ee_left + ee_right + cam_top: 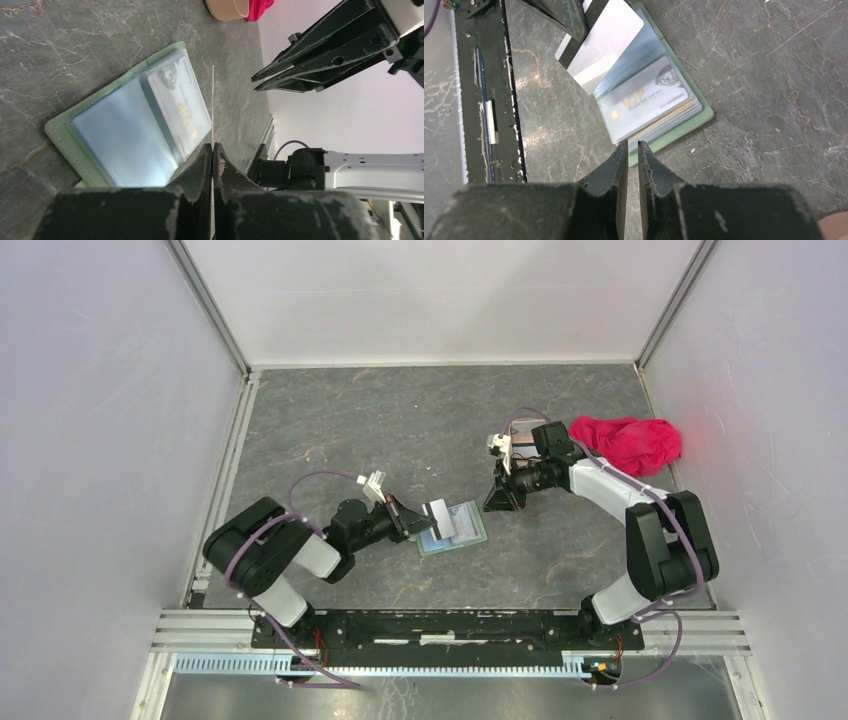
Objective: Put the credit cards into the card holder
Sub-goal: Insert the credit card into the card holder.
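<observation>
While left pincer (213,149) clamps card (599,45) hiding card holder (702,115) corner, right pincer (633,148) slightly parted.

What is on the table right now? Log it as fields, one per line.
wallet: lying open, clear pockets facing up
VIP card: already inside a clear pocket
left fingers: shut on silver card, held over the wallet
right fingers: slightly apart, empty, near the wallet's edge
red cloth: far right, behind the right arm
</observation>
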`<state>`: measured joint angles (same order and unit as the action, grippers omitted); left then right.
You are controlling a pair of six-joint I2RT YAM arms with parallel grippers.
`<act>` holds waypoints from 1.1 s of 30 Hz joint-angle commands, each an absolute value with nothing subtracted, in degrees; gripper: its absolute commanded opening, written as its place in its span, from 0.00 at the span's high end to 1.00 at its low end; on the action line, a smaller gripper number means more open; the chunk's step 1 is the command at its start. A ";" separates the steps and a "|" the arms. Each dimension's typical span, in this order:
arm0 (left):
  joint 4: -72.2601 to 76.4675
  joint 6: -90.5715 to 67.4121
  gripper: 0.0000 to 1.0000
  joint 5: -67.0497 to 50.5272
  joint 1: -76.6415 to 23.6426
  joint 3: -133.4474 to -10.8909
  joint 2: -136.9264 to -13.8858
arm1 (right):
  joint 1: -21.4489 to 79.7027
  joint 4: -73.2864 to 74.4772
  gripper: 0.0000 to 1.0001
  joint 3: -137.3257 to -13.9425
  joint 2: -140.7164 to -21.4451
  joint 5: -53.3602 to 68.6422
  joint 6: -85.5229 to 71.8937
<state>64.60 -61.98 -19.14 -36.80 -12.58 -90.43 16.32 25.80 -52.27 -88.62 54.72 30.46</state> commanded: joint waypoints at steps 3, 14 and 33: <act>87.99 -69.81 0.98 -26.62 -33.55 -11.97 -100.24 | 16.71 22.08 0.82 -54.96 -90.98 58.49 26.34; 92.39 -71.63 0.98 -29.30 -30.41 -8.61 -105.47 | 19.47 18.36 0.82 -55.25 -92.34 57.41 22.64; 84.13 -68.84 0.98 -31.01 -30.85 -12.48 -107.46 | 19.45 20.83 0.81 -54.31 -98.30 55.89 23.74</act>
<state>83.07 -70.06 -29.08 -30.63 -11.35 -105.45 19.46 20.51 -53.32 -96.95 55.83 23.77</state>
